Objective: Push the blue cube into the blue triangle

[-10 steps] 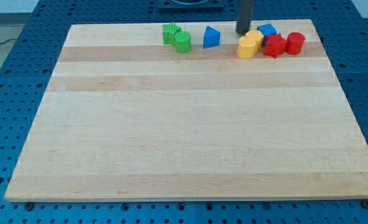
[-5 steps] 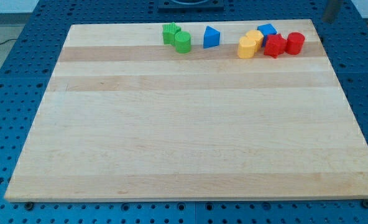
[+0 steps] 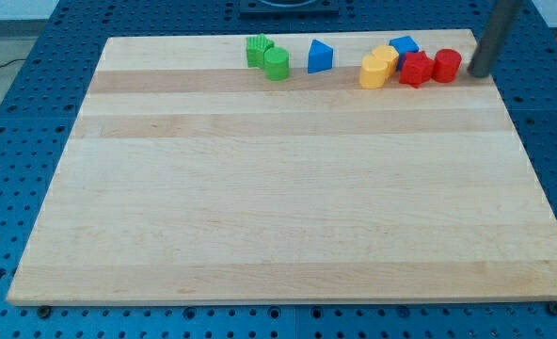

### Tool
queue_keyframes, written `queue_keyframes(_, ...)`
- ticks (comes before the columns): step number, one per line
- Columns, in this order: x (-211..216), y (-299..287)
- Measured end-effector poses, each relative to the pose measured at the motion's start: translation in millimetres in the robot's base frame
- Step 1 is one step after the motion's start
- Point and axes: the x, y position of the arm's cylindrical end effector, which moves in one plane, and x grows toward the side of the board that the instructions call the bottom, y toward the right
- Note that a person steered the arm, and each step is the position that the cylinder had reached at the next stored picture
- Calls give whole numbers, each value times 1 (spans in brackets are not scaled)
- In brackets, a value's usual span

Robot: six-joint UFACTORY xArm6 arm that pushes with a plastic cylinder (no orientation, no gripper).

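My tip (image 3: 480, 73) sits at the board's (image 3: 260, 188) right edge, just right of the red cylinder (image 3: 447, 65); it is a bare rod, no fingers to open or close. The blue cube (image 3: 405, 46) is wedged behind the yellow (image 3: 378, 67) and red blocks (image 3: 414, 70), well right of the blue triangle (image 3: 320, 56). Pushing left from here risks dragging the whole cluster along.

One raised camera looks down obliquely across the whole wooden board (image 3: 288, 207).
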Motion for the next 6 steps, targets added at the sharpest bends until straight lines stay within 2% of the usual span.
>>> queue_keyframes(2,-32,-18)
queue_keyframes(4,-34,-120)
queue_keyframes(6,-54,-185)
